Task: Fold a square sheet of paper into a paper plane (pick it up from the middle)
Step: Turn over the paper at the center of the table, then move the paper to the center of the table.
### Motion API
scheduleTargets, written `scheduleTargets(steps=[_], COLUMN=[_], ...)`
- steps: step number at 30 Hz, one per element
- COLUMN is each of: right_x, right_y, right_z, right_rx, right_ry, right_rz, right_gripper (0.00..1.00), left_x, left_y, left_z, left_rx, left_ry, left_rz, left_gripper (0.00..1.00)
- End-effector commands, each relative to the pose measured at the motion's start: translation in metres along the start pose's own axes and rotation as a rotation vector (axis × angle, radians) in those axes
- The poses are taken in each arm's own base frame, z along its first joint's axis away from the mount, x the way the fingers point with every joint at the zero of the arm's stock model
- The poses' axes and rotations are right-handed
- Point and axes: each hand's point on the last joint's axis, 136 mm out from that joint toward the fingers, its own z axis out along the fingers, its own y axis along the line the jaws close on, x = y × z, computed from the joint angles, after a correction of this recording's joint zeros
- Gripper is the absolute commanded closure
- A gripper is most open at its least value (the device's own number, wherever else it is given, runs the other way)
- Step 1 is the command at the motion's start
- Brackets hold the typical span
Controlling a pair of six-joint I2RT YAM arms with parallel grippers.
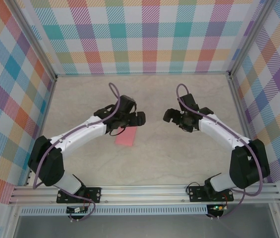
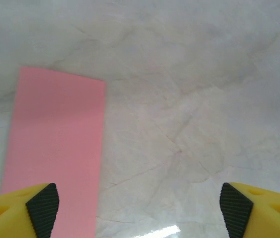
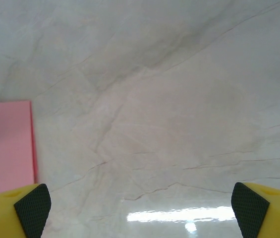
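Note:
The sheet of paper is salmon pink and lies flat on the marble-look table as a narrow rectangle rather than a square. In the left wrist view the sheet of paper runs up the left side, just past the left fingertip. My left gripper hangs above the bare table with its jaws wide open, just up and right of the paper. My right gripper is also open and holds nothing, further right. The pink paper shows at that view's left edge. No paper plane is in view.
The table is walled by plaid panels at the back and on both sides. An aluminium rail with both arm bases runs along the near edge. The two grippers face each other across a small gap mid-table.

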Motion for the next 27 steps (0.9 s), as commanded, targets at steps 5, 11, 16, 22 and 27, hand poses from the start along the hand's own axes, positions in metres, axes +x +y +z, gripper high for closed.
scheduleTargets(steps=[5,11,16,22,27], right_x=[0.031,0.065,0.090,0.114,0.125], right_y=[0.113,0.178,0.219,0.234,0.223], right_z=[0.022,0.062,0.090,0.124,0.144], right_rx=[-0.224,-0.282,-0.339,-0.312,-0.260], right_ry=[0.121,0.219,0.306,0.389,0.431], right_rz=[-0.209,-0.284,-0.328,-0.347,-0.350], right_gripper=[0.09,0.26,0.48,0.54,0.53], left_x=[0.005,0.026,0.038,0.043,0.043], left_y=[0.098,0.164,0.185,0.191,0.190], left_z=[-0.011,-0.030,-0.038,-0.042,-0.042], left_rx=[-0.091,-0.219,-0.247,-0.258,-0.250], left_ry=[-0.026,-0.053,-0.061,-0.058,-0.054], left_rz=[-0.318,-0.474,-0.534,-0.537,-0.534], left_gripper=[0.02,0.00,0.00,0.00,0.00])
